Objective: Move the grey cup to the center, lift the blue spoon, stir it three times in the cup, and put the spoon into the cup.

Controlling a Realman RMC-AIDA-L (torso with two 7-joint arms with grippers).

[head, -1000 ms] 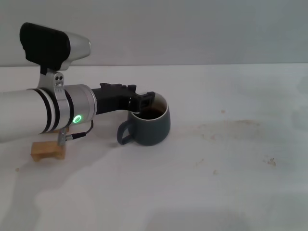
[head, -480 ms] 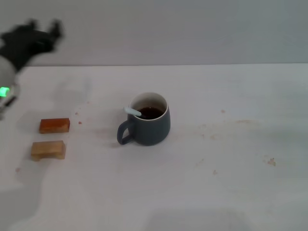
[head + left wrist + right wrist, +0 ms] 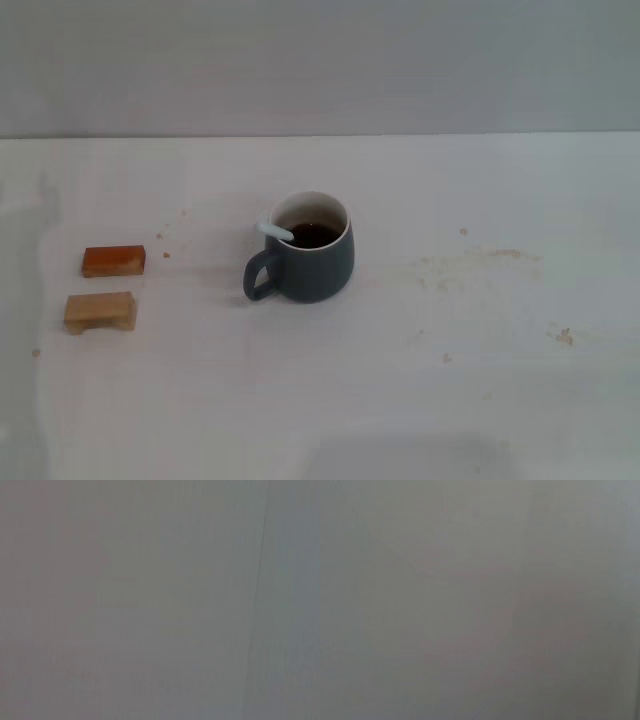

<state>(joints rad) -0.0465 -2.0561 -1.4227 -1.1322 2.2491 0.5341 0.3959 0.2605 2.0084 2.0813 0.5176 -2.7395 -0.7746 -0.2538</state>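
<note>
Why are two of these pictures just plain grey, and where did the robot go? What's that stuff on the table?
These pictures come from a robot with two arms. One camera sits on its head and looks down at a white table. Two more cameras sit on its wrists. Right now both wrist cameras show only a plain grey surface, so those pictures look blank. Neither arm nor gripper shows in any picture, so whether anything is being held can't be seen.

On the table, near the middle, stands the grey cup, with its handle toward the robot's left and something dark inside. The blue spoon sits in the cup, its pale handle leaning over the rim on the handle side. Off to the robot's left lie two small wooden blocks, a reddish one and a lighter one nearer the robot, a little apart. The table also has some faint stains.
</note>
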